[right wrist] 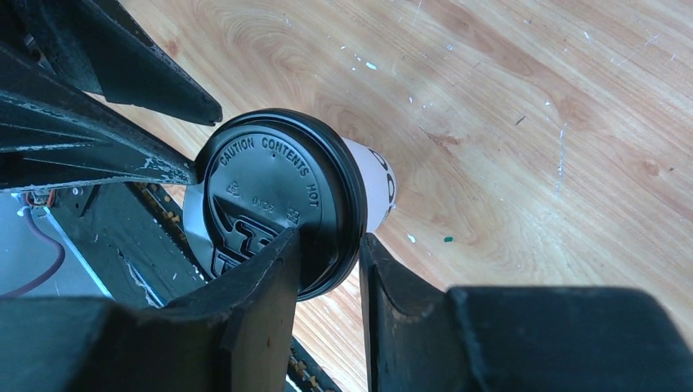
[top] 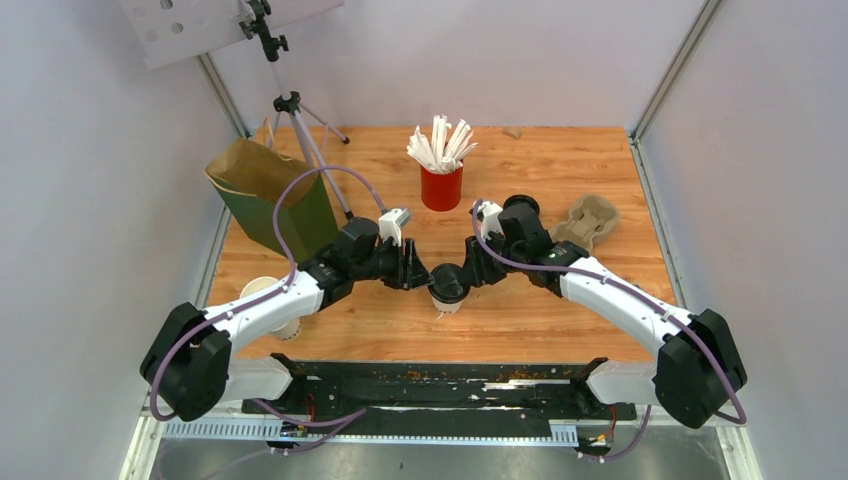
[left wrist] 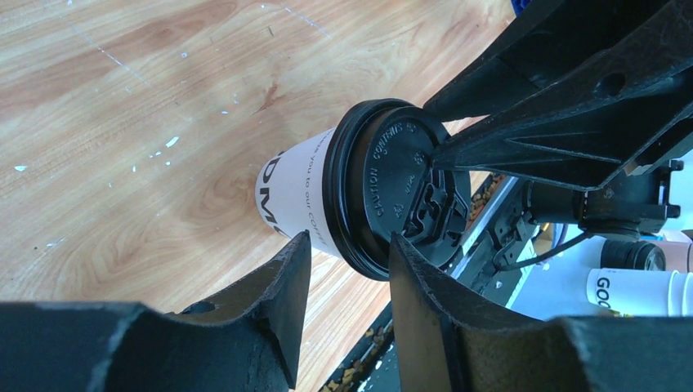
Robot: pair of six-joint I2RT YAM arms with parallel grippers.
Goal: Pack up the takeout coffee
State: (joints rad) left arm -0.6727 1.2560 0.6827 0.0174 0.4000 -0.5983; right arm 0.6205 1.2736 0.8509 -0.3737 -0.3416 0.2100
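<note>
The takeout coffee (top: 447, 292), a small white paper cup with a black lid, stands on the wooden table between both arms. From the left, my left gripper (top: 425, 278) reaches it. In the left wrist view this gripper (left wrist: 350, 238) straddles the lid's rim, with one finger on the white cup wall (left wrist: 298, 196) and the other on the lid top (left wrist: 400, 188). From the right comes my right gripper (top: 468, 275). In the right wrist view it (right wrist: 329, 238) pinches the lid's edge (right wrist: 278, 188), one finger over the top and one at the rim.
A green paper bag (top: 275, 200) stands at the back left beside a tripod (top: 300, 140). A red cup of white sticks (top: 441, 170) is at the back centre. A cardboard cup carrier (top: 585, 222) lies at the right. An open paper cup (top: 262, 295) sits by the left arm.
</note>
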